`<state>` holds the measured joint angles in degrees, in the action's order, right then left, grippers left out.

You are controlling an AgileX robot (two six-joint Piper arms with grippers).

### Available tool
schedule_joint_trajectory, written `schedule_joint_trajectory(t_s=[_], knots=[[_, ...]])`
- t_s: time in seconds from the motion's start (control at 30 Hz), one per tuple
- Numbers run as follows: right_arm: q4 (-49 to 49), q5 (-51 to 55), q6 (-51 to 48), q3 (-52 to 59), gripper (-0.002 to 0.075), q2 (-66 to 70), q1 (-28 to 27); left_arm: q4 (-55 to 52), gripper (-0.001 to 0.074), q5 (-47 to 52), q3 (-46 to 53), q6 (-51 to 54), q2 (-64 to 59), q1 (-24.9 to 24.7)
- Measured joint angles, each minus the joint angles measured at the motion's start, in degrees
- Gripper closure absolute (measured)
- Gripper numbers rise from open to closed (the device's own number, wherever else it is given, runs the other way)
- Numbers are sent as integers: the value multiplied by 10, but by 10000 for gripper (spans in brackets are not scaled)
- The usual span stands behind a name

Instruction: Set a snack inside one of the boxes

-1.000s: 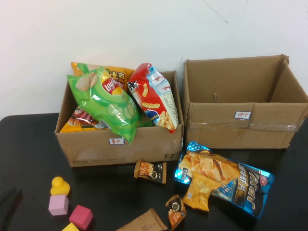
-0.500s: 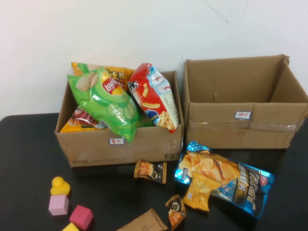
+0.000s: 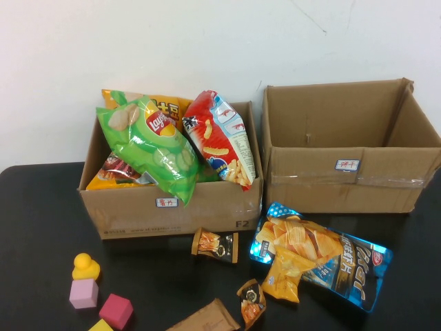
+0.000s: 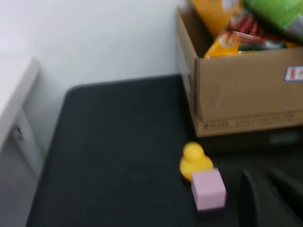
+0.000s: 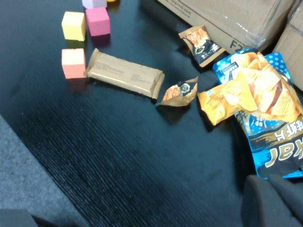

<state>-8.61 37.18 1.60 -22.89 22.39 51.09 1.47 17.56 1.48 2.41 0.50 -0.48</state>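
Observation:
The left box (image 3: 138, 207) is full of snack bags, with a green bag (image 3: 155, 145) and a red bag (image 3: 224, 138) on top. The right box (image 3: 310, 186) is empty. On the table in front lie a blue chips bag (image 3: 344, 265), a small yellow bag (image 3: 286, 276), two small brown packets (image 3: 216, 243) and a brown bar (image 3: 207, 318). Neither gripper shows in the high view. My left gripper (image 4: 261, 176) hangs high, well short of the left box (image 4: 236, 94). My right gripper (image 5: 270, 182) is shut and empty, high up and short of the blue bag.
A yellow duck (image 3: 85, 266), a pink cube (image 3: 83, 294) and a magenta cube (image 3: 116, 310) sit at the front left. The right wrist view also shows a yellow cube (image 5: 74, 24) and an orange cube (image 5: 73, 61) by the brown bar (image 5: 125, 74).
The dark tip of my left arm, at the bottom left of the high view a second ago, has drawn back out of that view. Nothing on the table has moved.

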Motion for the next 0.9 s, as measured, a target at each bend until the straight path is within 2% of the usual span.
schedule_joint_trajectory(t_s=[0.9], knots=[[0, 0, 0, 0, 727, 0, 0, 5, 736, 22, -3, -47, 0, 0]])
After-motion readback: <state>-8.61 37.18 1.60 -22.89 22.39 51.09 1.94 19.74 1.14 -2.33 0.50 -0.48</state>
